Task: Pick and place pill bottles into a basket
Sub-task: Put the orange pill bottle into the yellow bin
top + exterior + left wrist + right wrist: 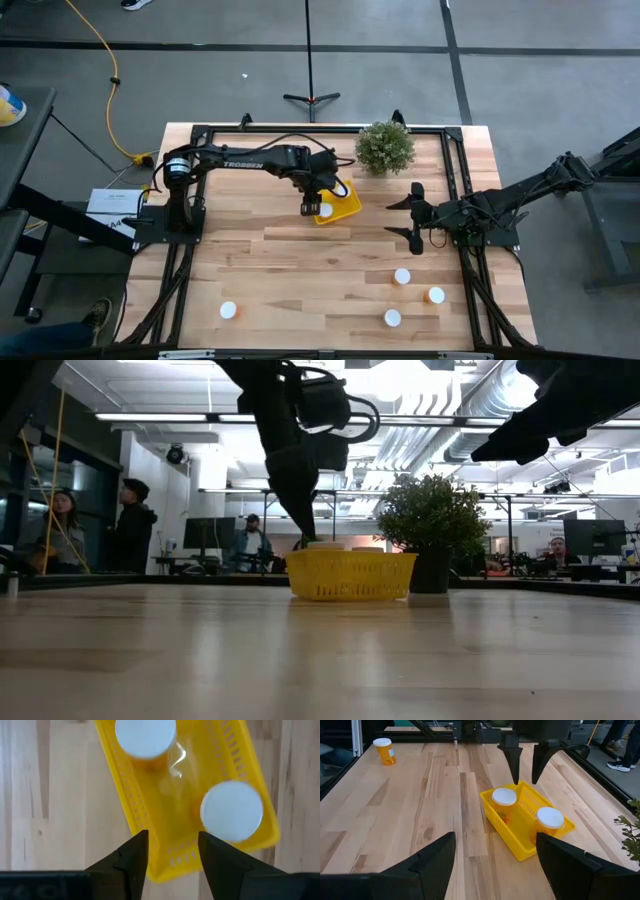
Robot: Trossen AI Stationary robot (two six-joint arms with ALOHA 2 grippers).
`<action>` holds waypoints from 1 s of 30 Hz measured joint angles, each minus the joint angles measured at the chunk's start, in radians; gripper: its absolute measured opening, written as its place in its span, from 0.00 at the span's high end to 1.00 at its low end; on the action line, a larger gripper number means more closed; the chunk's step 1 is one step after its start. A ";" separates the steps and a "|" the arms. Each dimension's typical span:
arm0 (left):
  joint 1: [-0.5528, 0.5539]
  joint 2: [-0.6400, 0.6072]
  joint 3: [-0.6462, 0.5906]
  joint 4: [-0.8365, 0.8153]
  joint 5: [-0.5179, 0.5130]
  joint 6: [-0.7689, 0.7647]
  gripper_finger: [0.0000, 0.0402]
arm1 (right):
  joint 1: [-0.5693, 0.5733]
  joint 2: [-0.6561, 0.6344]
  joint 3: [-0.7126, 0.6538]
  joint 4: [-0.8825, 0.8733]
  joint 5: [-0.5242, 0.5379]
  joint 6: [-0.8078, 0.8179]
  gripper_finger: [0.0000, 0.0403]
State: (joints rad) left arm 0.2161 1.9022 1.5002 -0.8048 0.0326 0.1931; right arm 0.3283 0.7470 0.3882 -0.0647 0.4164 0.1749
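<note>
Four bottles (402, 277) left on near table, two in basket (349, 203). Light, rigid, slick plastic: grab body below cap. Left gripper (525, 771) above basket, fingers apart, empty. Right gripper (412, 217) apart, idle.

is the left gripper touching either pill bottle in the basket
Apart. The right wrist view shows the left gripper open above the yellow basket, clear space between its fingertips and both pill bottles.

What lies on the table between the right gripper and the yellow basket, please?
Nothing: in the high view, bare wooden tabletop separates the right gripper from the yellow basket; the potted plant stands off that line.
</note>
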 joint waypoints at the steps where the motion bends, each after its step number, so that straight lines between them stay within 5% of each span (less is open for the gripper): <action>1: 0.000 0.000 0.000 -0.013 -0.003 0.008 0.49 | 0.000 0.000 0.000 0.000 0.000 0.000 0.34; 9: -0.030 -0.025 0.111 -0.286 0.006 -0.037 0.50 | 0.000 0.000 0.000 -0.002 0.000 0.000 0.34; 16: -0.175 -0.175 0.113 -0.308 -0.015 -0.131 0.50 | 0.000 0.000 0.000 -0.008 0.010 0.005 0.34; 24: -0.396 -0.411 -0.048 -0.257 -0.198 -0.318 0.50 | 0.000 0.000 0.000 0.006 0.036 0.008 0.34; 30: -0.627 -0.616 -0.294 -0.090 -0.355 -0.531 0.50 | 0.000 0.001 0.000 0.078 0.033 -0.003 0.34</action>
State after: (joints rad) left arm -0.4109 1.2861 1.2058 -0.8950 -0.3223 -0.3383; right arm 0.3279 0.7475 0.3878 0.0137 0.4498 0.1721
